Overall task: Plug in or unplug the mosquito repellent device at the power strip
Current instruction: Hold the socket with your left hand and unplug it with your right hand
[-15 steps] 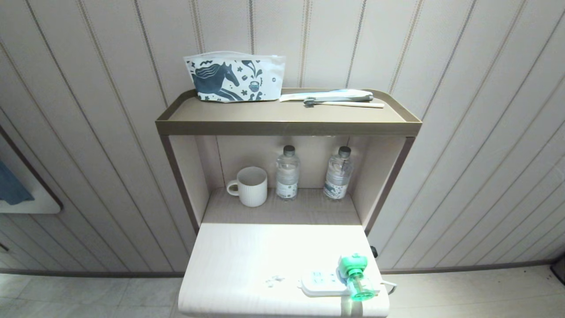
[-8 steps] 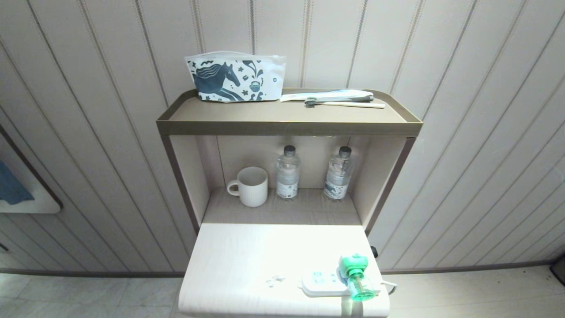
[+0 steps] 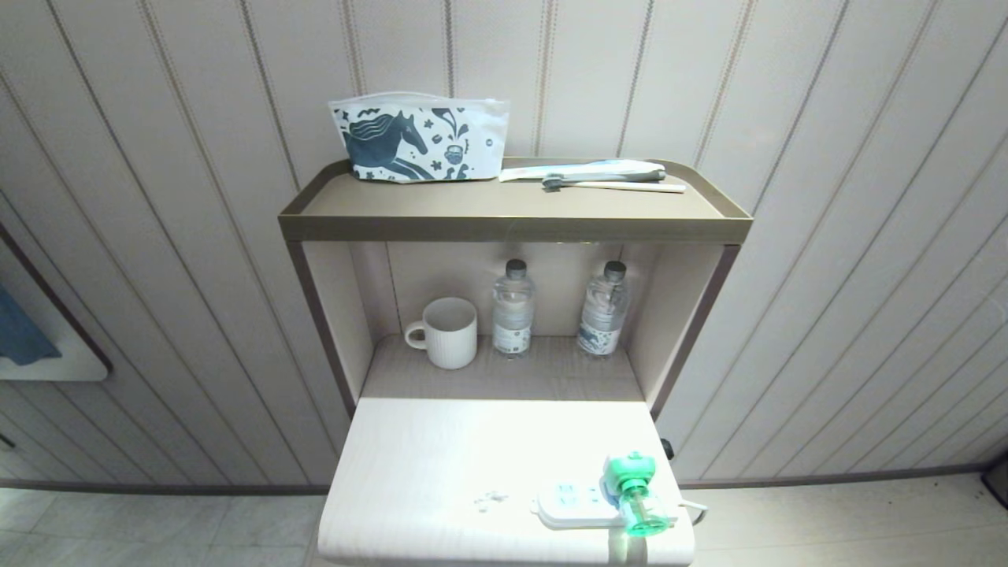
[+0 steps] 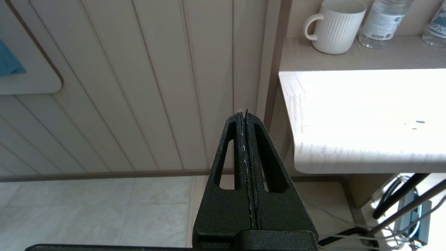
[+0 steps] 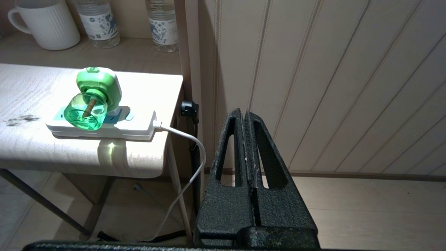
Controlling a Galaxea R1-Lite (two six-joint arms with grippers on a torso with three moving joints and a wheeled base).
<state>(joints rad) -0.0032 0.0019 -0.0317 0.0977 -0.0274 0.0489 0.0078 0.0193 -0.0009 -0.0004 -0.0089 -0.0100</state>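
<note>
Repellent seated in strip, both claws pinched shut and empty

Mosquito repellent device [image 5: 93, 99] sits plugged into the power strip [image 5: 104, 126] at the table [image 5: 31, 146] corner, ahead of and off to one side of the right gripper [image 5: 245, 112], well apart. Left gripper [image 4: 243, 113] is off past the table's opposite edge. Risk: the strip is loose near the edge, so pulling could lift or drag it by the cord [image 5: 188, 139]; the bottle overhangs, an easy knock.

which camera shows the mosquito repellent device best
The right wrist view: the mosquito repellent device sits close and unblocked on the power strip. The head view shows it small at the table's near edge. The left wrist view misses it.
</note>
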